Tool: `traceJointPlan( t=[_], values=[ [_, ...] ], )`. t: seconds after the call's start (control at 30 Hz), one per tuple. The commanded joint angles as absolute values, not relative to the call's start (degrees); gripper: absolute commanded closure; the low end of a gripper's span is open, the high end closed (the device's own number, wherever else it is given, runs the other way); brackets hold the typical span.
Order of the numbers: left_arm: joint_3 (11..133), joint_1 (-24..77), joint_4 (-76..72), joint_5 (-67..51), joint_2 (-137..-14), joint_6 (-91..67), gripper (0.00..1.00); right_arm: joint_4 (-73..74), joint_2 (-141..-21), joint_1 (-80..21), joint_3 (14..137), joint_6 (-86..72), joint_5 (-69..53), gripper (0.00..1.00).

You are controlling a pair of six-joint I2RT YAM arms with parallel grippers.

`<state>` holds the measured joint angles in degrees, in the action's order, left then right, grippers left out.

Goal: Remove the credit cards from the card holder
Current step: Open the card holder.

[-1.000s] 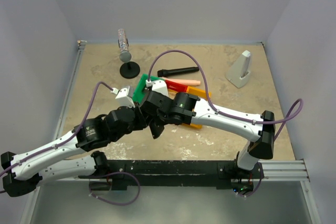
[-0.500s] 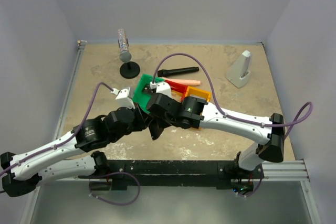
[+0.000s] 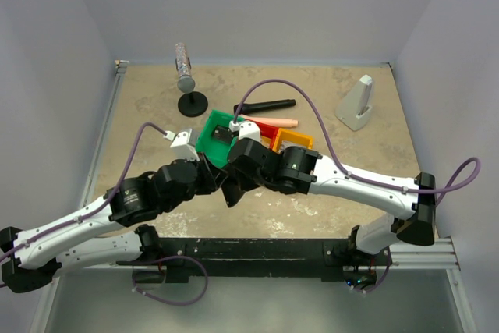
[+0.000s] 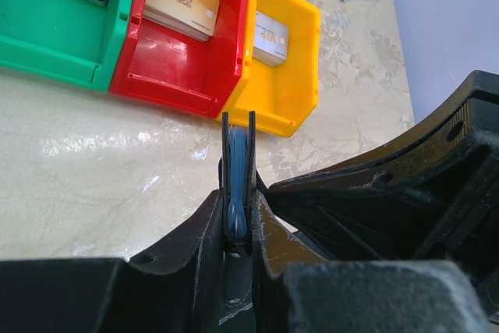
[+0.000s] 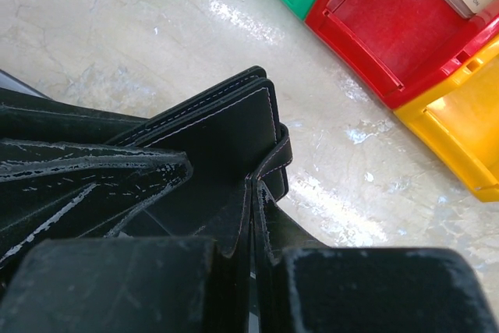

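Card holder (image 4: 236,154), apparently in left gripper (image 4: 236,210)

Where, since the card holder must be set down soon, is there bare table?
Bare: far-left strip between the black stand and the table edge; right side between the yellow bin and white wedge. Crowded: centre, from the green bin to the held card holder.

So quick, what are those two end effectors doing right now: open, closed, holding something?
Left end effector: closed, pinching the card holder edge-on.
Right end effector: closed on the same card holder's black flap.
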<state>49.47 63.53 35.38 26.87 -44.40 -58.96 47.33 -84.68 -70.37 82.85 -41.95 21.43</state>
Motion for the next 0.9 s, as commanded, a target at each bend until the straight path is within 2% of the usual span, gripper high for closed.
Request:
traceJointPlan(
  t=[0.0, 0.87],
  values=[
    [50.8, 63.5, 32.0, 31.2, -42.3, -58.9, 1.00, 52.5, -82.9, -70.0, 81.0, -40.3, 22.1, 1.00],
    [50.1, 63.5, 34.1, 32.7, -41.4, -60.1, 1.00, 53.6, -78.2, -68.7, 77.6, -43.4, 24.7, 1.00]
  ],
)
